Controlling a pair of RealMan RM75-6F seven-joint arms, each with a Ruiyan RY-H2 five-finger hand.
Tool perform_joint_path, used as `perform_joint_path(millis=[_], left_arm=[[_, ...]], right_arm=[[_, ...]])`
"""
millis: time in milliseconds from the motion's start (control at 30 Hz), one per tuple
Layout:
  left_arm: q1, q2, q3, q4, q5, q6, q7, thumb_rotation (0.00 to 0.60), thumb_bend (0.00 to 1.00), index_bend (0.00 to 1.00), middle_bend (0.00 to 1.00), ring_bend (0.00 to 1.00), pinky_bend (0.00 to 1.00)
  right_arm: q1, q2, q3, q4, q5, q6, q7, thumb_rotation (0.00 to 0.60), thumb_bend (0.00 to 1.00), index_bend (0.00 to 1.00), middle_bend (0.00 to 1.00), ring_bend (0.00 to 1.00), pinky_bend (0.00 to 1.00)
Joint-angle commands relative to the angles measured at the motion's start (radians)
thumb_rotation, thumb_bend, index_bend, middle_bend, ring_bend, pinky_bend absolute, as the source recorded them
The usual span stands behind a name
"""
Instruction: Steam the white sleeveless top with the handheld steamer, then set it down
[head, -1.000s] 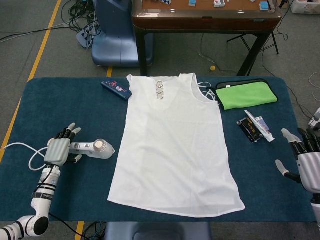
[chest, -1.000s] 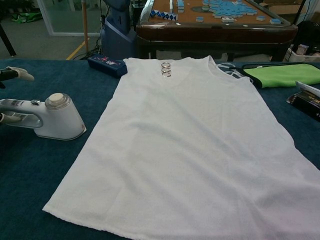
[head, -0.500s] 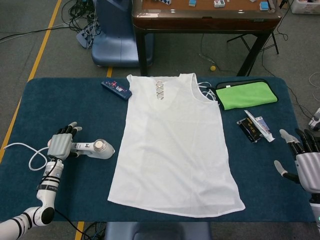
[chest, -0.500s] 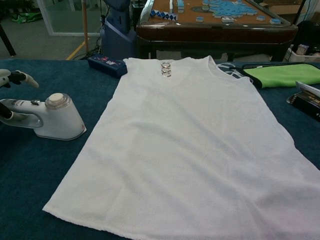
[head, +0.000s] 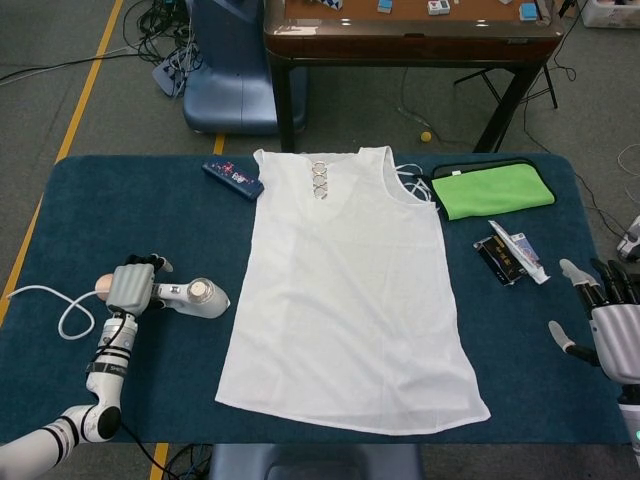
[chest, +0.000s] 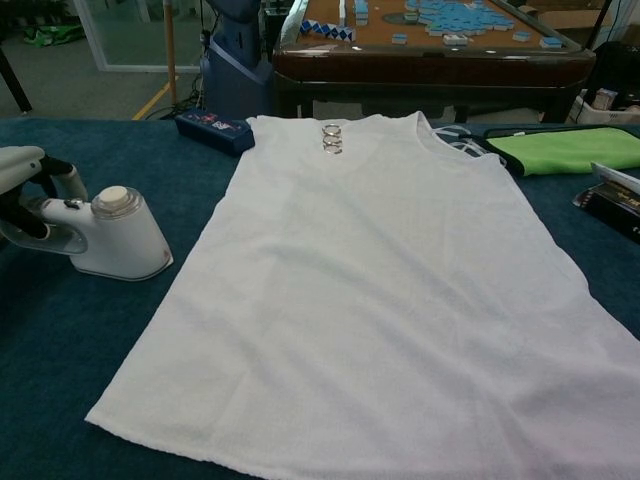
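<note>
The white sleeveless top (head: 350, 290) lies flat in the middle of the blue table (head: 120, 210), neckline at the far side; it fills the chest view (chest: 380, 280). To its left the white handheld steamer (head: 200, 297) rests on the table, its head toward the top, and it shows in the chest view (chest: 115, 235) too. My left hand (head: 130, 286) sits over the steamer's handle with its fingers curled around it, seen at the frame edge in the chest view (chest: 25, 170). Beyond the top's right side, my right hand (head: 610, 320) hovers with fingers spread, holding nothing.
The steamer's white cord (head: 60, 315) loops off the left edge. A dark blue box (head: 233, 178) lies by the top's left shoulder. At the far right are a green cloth (head: 495, 190) and a tube on a dark packet (head: 512, 253). A wooden table stands behind.
My left hand's fingers, spread above the steamer handle a second ago, have come down and curled around it. The steamer, the top and my right hand have stayed put.
</note>
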Motion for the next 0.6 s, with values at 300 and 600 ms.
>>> perform_joint_path(millis=[300, 600], left_arm=[[-0.011, -0.006, 0.027, -0.011, 0.045, 0.005, -0.010, 0.600, 0.18, 0.62, 0.43, 0.38, 0.23], [-0.021, -0.006, 0.032, 0.021, 0.098, -0.004, -0.149, 0.600, 0.18, 0.79, 0.53, 0.46, 0.37]], right_arm=[[-0.003, 0.000, -0.003, -0.003, 0.003, -0.002, 0.000, 0.600, 0.31, 0.11, 0.25, 0.08, 0.00], [-0.005, 0.001, -0.003, -0.006, 0.008, -0.002, -0.004, 0.600, 0.31, 0.11, 0.25, 0.08, 0.00]])
